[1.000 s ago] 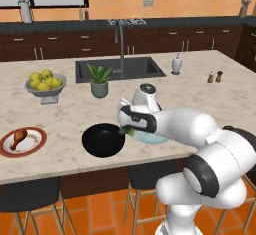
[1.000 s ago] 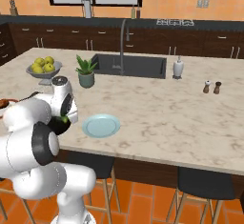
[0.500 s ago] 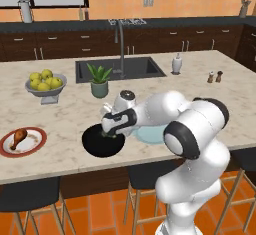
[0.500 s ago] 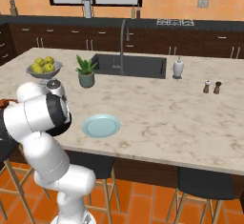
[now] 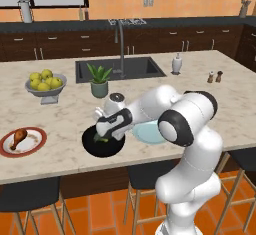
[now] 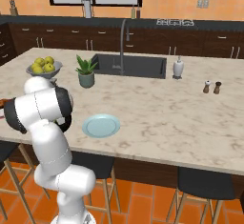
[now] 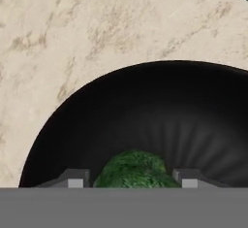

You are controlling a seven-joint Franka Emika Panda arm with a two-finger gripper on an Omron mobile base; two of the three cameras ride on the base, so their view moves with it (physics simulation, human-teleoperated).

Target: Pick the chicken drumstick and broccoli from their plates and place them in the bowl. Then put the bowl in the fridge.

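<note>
The black bowl [image 5: 94, 149] [image 7: 145, 110] sits near the counter's front edge. Low over it hangs my gripper [image 5: 106, 136] [image 7: 131, 178], pointing down into it. The dark-green broccoli [image 5: 102, 139] [image 7: 133, 170] lies at the bowl's bottom between my fingertips, and a thin gap shows on each side of it, so the gripper is open. Just right of the bowl is the pale blue-green plate [image 5: 148, 135] [image 6: 101, 125], with nothing on it. The chicken drumstick [image 5: 18, 135] rests on the white red-rimmed plate [image 5: 36, 142] at the far left. The fridge is out of view.
Behind the bowl stand a potted plant [image 5: 99, 80] and a grey bowl of yellow-green fruit [image 5: 44, 85]. The sink [image 5: 120, 69] with its faucet is further back. A soap dispenser [image 5: 176, 64] and two shakers [image 5: 215, 76] are at the right. Stools stand under the counter's front edge.
The arm has swung left from the blue-green plate to the black bowl with the broccoli and has come down into it. The fingers have spread a little off the broccoli.
</note>
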